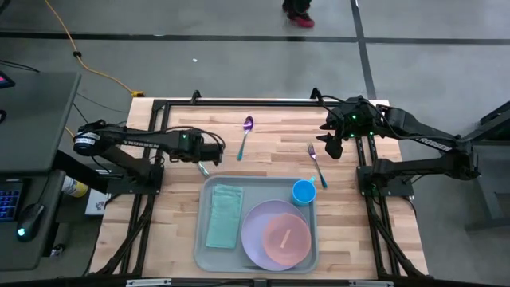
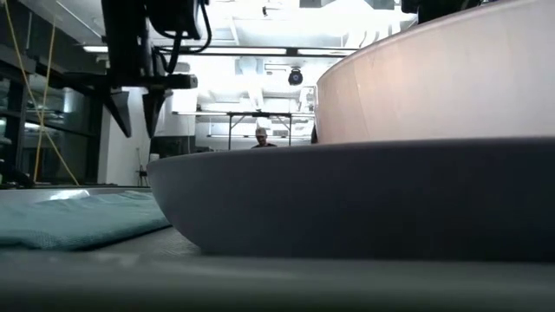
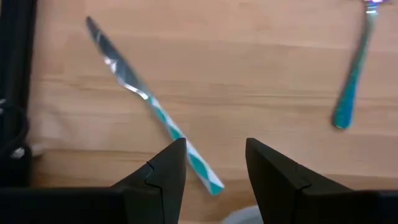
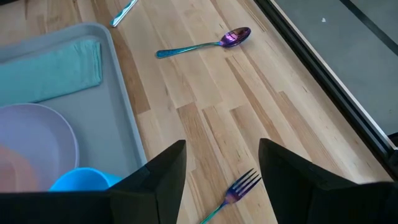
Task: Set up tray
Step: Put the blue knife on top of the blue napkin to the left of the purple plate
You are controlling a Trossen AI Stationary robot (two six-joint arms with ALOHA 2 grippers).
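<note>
Our tray (image 1: 256, 187) sits at the table's near middle, already holding the napkin (image 1: 224, 215), plate (image 1: 271, 231) and blue cup (image 1: 304, 191). The knife (image 3: 149, 102), spoon (image 1: 245, 135) and fork (image 1: 316, 163) remain on the wood. Our left gripper (image 3: 214, 163) hovers released over the knife; our right gripper (image 4: 222, 163) hangs released above the fork.

Right gripper (image 4: 221, 180) with fingers spread over bare wood, fork (image 4: 233, 190) tines between them, spoon (image 4: 208, 43) farther off, tray (image 4: 124, 124) holding napkin (image 4: 53, 71), plate (image 4: 34, 143), blue cup (image 4: 84, 180)
</note>
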